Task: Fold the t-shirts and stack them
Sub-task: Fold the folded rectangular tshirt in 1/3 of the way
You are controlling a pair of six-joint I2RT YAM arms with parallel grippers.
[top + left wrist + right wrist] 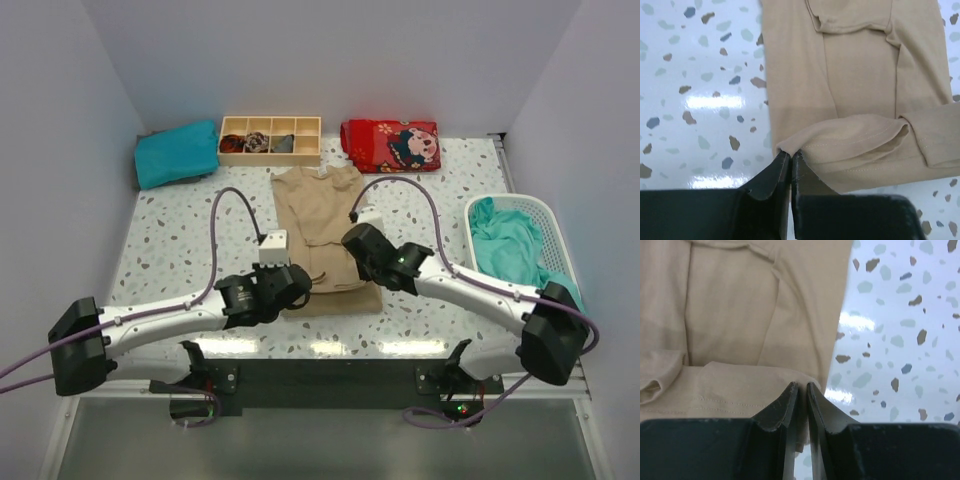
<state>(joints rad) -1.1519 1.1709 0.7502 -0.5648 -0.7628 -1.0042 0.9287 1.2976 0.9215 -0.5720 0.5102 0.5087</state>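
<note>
Left gripper (791,155) clamps tight on the near-left hem corner of the tan t-shirt (320,215), right gripper (802,386) likewise on the near-right corner, hem curled up off the speckled surface (180,245). Shirt lies lengthwise mid-surface, sleeves folded inward. Folded teal t-shirt (176,152) sits at back left; another teal t-shirt (505,245) lies heaped in the white basket (548,218), far right.

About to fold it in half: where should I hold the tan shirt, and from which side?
By its two near hem corners, coming from the arms' side. The tan shirt lies flat as a long strip, sleeves tucked in, hem nearest the bases. The left gripper and right gripper pinch those corners now.
</note>
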